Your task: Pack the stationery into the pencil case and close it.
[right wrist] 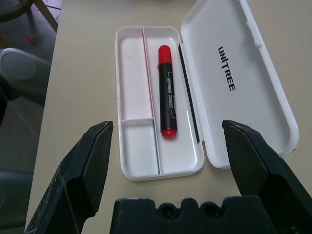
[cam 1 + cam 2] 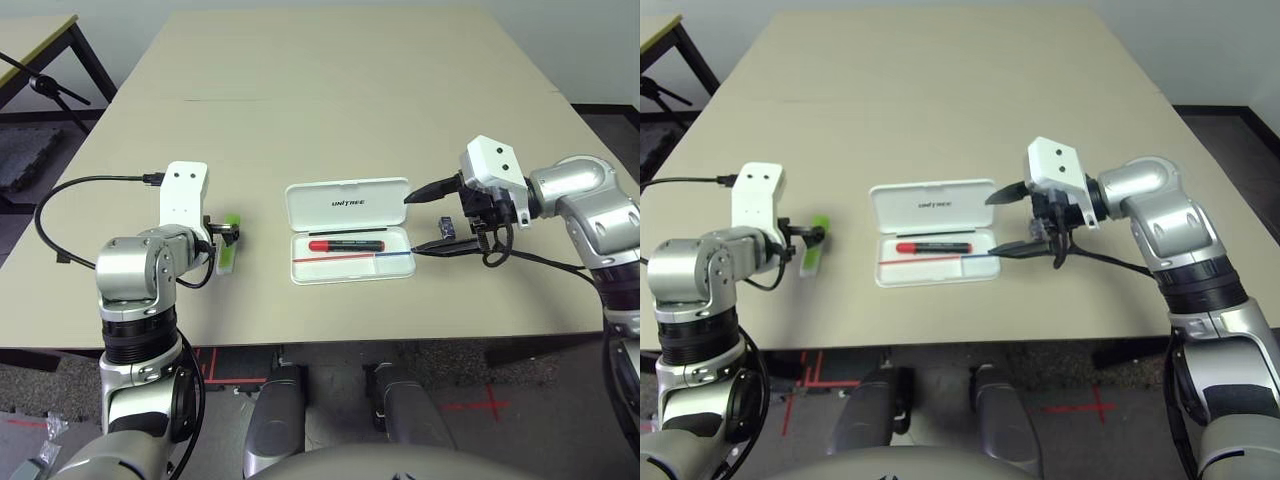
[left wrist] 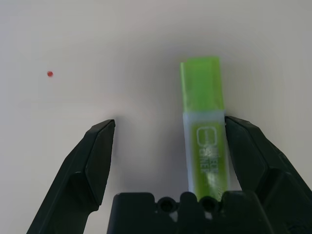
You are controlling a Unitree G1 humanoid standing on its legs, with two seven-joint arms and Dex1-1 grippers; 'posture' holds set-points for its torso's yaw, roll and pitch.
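Left pincer (image 3: 165, 141), fingers spread, angles down astride the highlighter (image 3: 204, 131).

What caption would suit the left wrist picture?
Open left gripper poised over a lime-green highlighter lying on the table.

Highlighter (image 2: 229, 243) half hidden behind left pincer (image 2: 222, 236) (lettering unreadable).
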